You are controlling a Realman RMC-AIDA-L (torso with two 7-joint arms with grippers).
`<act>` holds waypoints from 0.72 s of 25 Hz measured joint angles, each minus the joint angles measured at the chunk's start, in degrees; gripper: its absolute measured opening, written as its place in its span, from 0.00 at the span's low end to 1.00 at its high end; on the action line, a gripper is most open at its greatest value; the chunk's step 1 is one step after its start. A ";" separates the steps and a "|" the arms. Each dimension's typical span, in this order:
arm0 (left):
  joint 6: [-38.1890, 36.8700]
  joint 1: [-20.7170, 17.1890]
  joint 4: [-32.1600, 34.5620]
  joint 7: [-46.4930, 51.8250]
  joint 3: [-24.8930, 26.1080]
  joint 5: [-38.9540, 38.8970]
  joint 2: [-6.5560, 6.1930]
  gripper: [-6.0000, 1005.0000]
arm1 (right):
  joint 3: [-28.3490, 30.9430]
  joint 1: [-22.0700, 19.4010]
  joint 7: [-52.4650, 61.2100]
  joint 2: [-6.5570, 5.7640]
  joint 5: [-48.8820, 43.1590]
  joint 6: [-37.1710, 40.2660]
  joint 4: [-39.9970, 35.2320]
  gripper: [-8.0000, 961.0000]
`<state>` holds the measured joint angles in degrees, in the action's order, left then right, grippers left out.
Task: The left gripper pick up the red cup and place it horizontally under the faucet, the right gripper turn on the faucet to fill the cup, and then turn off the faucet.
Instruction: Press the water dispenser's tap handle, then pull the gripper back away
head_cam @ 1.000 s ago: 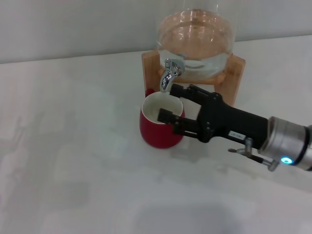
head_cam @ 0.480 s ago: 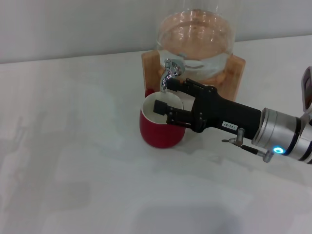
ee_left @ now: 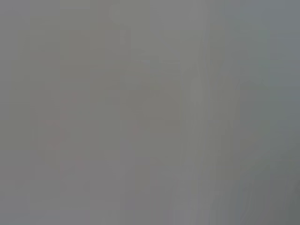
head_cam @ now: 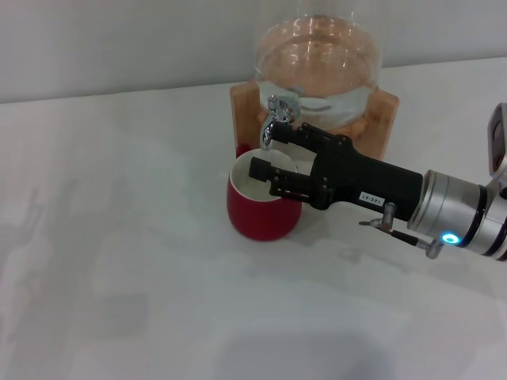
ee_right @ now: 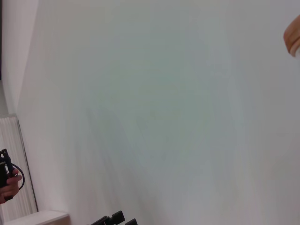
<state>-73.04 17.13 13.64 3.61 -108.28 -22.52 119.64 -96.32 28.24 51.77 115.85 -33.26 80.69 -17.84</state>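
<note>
The red cup [head_cam: 257, 207] stands upright on the white table, mouth up, right under the faucet [head_cam: 276, 115]. The chrome faucet is fixed to the front of the clear glass jar [head_cam: 320, 55] on its wooden stand [head_cam: 383, 119]. My right gripper [head_cam: 278, 151] reaches in from the right with its jaws apart. One jaw is over the cup's mouth, the other is beside the faucet's spout. It holds nothing. The left gripper is out of view, and the left wrist view shows only plain grey.
The white table [head_cam: 119, 237] stretches out left of and in front of the cup. The right wrist view shows the pale surface, a bit of the wooden stand [ee_right: 293, 36] and a person's hand [ee_right: 8, 183] far off at the edge.
My right gripper has moved slightly towards the faucet. Its upper jaw is now beside the spout and its lower jaw over the cup's mouth. The cup has not moved.
</note>
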 joint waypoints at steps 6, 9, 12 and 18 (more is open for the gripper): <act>0.02 0.01 0.04 0.00 0.00 0.12 -0.12 0.87 | -0.02 -0.05 -0.05 -0.01 0.52 -0.02 0.00 0.86; 0.07 0.02 0.04 0.00 0.00 0.12 -0.12 0.87 | -0.01 -0.16 -0.08 -0.01 0.55 -0.02 0.00 0.86; 0.11 0.05 0.01 -0.01 -0.03 0.12 -0.11 0.87 | -0.01 -0.32 -0.09 -0.01 0.57 -0.01 0.00 0.86; 0.14 0.08 -0.02 -0.01 -0.09 0.12 -0.11 0.87 | -0.01 -0.57 -0.12 -0.01 0.70 -0.01 0.01 0.86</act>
<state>-72.90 17.22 13.62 3.60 -108.37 -22.40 119.53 -96.33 27.67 51.65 115.84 -32.56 80.68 -17.84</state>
